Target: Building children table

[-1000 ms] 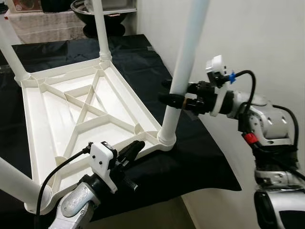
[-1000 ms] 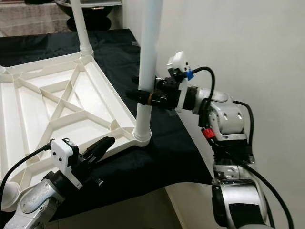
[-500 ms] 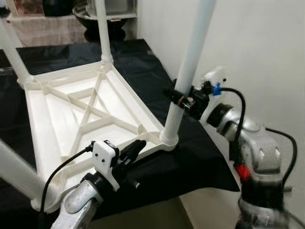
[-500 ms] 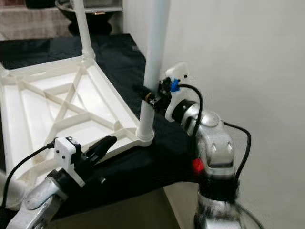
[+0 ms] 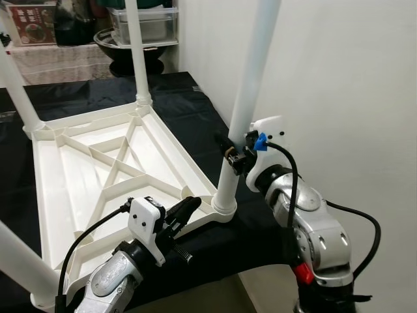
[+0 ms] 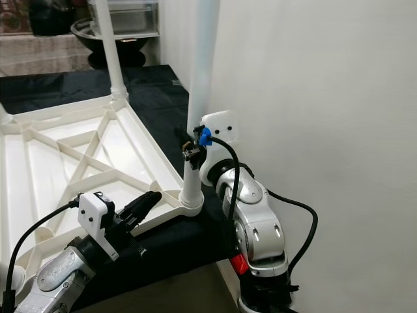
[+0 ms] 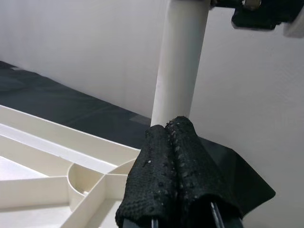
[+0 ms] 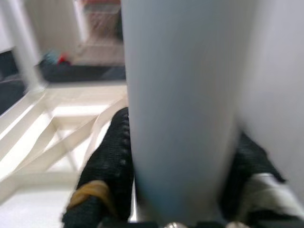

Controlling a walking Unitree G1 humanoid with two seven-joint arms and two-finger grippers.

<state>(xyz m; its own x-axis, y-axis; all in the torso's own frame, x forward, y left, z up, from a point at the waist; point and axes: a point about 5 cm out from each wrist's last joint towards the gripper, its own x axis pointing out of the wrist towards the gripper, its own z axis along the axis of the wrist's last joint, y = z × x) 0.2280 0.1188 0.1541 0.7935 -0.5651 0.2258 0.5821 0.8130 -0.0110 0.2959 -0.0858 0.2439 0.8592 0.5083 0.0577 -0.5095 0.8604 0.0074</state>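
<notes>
Closest to me is my left gripper [image 5: 187, 206]. Its fingers [image 7: 173, 161] are pressed together with nothing between them. They point at the near corner of the tabletop [image 5: 71, 163], just beside its edge.

The white tabletop lies upside down on a black cloth [image 5: 189, 111] that covers the table. I can see the ribs on its underside crossing like an X.

At the near right corner, a white leg [image 5: 244, 111] stands up in its socket. It leans a little. My right gripper [image 5: 229, 151] holds this leg partway up, one finger on each side, squeezing it tight. In the right wrist view the leg sits between the two black fingers [image 8: 107, 166].

Farther back, another leg [image 5: 135, 52] stands at the far right corner. One more leg [image 5: 14, 85] stands at the far left corner, and a fourth leg [image 5: 19, 261] shows at the near left.

A white wall [image 5: 339, 91] is on the right. Behind the table I see a dark bowl [image 5: 120, 47] and a clear box [image 5: 143, 19].
</notes>
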